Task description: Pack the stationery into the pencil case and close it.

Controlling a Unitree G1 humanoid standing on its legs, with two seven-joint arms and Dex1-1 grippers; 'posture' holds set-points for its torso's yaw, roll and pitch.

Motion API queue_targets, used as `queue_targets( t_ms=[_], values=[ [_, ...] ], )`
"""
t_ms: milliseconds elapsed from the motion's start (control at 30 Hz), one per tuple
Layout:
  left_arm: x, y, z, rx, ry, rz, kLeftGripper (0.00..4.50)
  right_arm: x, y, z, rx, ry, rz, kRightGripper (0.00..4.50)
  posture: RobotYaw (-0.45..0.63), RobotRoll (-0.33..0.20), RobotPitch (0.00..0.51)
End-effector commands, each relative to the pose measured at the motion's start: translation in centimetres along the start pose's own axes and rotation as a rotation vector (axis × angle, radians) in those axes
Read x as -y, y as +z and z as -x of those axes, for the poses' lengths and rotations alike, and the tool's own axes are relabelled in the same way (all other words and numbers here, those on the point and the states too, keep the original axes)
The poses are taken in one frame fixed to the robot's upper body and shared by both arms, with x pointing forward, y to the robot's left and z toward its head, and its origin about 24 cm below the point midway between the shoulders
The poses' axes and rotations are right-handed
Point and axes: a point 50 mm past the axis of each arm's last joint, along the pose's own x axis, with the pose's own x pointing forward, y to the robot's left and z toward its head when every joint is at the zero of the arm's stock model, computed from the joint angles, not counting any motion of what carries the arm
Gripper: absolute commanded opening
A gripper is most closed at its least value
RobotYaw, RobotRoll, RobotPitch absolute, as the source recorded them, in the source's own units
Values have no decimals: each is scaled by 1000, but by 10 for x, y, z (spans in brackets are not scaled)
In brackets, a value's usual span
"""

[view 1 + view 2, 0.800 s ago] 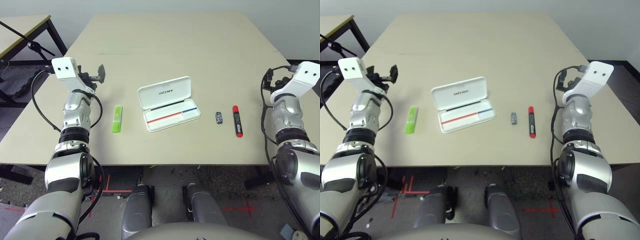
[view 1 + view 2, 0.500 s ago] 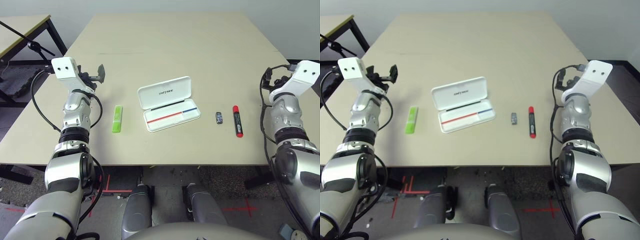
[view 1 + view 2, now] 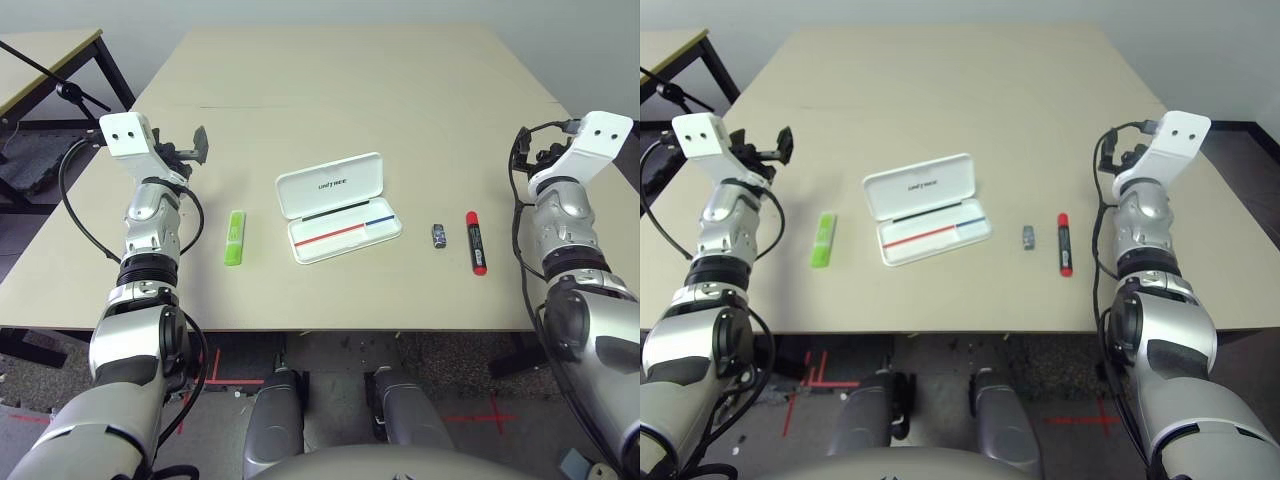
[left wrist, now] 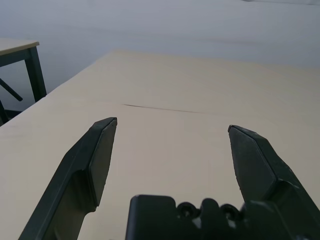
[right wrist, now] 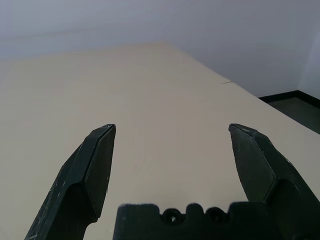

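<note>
Nothing is packed yet, so the first pick seems best done by lowering the left claw (image 4: pixel 170 145), spread wide and empty, squarely over the lime-green stick (image 3: pixel 234 238) lying just toward the robot and inward of it, gripping across the narrow sides. The right claw (image 5: pixel 172 145), equally wide and empty, has the red marker (image 3: pixel 473 242) and tiny sharpener (image 3: pixel 438 235) inward of it. The open pencil case (image 3: pixel 340 206) lies between both claws on a pale, bare counter (image 3: pixel 340 90) (a dark-legged side table (image 3: pixel 40 50) stands beyond the left claw).

left pincer (image 4: pixel 170 145): raised, fingers spread wide | right pincer (image 5: pixel 172 150): raised, fingers spread wide
</note>
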Motion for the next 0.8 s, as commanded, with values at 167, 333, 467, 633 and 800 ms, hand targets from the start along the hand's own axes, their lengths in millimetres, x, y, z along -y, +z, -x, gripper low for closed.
queue_targets(
  t_ms=[167, 333, 467, 633, 800],
  values=[
    [-6, 1, 4, 8, 2, -8, 4500, -13, -3, 0, -26, 95, 25, 4491, -39, 0, 94],
    [-6, 0, 6, 5, -10, -16, 4500, -20, -1, 0, -32, 217, 73, 4491, -42, 0, 100],
    [-7, 3, 7, 8, -25, -26, 4500, -23, 5, -1, -43, 330, 102, 4491, -42, 0, 106],
    [-8, 10, 9, 23, -38, -36, 4500, -27, 12, 2, -77, 539, 171, 4491, -37, 0, 110],
    [-7, 17, 11, 39, -59, -47, 4500, -34, 16, 14, -152, 809, 255, 4491, -33, 0, 119]
  ],
)
